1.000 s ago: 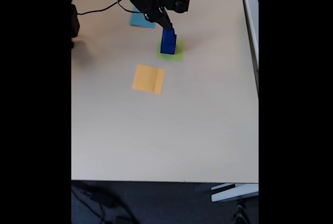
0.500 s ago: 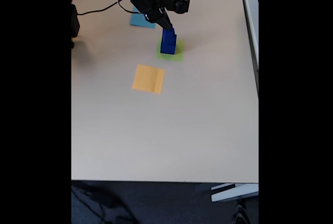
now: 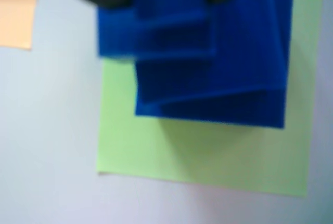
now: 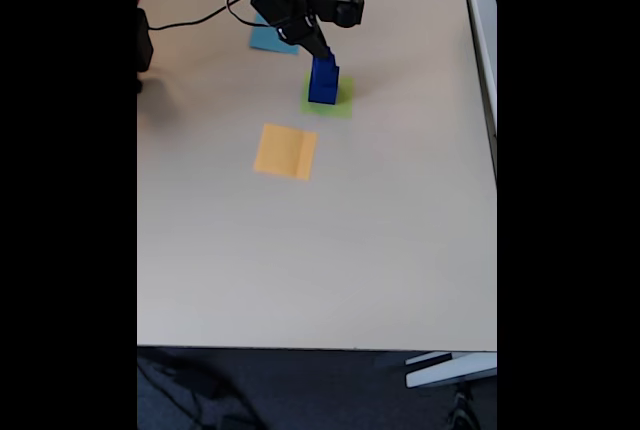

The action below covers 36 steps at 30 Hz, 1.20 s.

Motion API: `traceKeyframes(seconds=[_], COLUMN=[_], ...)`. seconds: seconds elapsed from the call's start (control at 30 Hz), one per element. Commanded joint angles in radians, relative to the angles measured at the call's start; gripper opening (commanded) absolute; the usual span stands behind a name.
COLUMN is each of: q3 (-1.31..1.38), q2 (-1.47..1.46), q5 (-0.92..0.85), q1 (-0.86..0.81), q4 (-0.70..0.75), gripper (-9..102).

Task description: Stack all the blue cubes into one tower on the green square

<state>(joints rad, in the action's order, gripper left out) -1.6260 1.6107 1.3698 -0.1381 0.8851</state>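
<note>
The tower [image 4: 323,81] is standing as the one upright obstacle on the table [image 4: 330,250], with the hand [image 4: 326,53] sitting right at its top. The green square [image 4: 340,102], orange-yellow square [image 4: 285,151] and light-blue square [image 4: 268,40] are lying flat, leaving the wide near half of the table open for passing.

We see a pale beige surface [image 4: 300,250]. On it lie flat a green square [image 4: 340,105], a light-blue square [image 4: 268,40] and an orange-yellow square [image 4: 285,151].
</note>
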Motion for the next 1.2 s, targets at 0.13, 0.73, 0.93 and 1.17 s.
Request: traceKeyframes(seconds=[0.13, 0.73, 0.93, 1.17], q3=[0.08, 0.13, 0.193, 0.285], q2=[0.014, 0.002, -0.018, -0.055], q5=[-0.014, -0.046, -0.092, -0.156], q1=[-0.008, 0.003, 0.009, 0.014], q4=[0.002, -0.006, -0.011, -0.008], gripper=[8, 8, 7, 6])
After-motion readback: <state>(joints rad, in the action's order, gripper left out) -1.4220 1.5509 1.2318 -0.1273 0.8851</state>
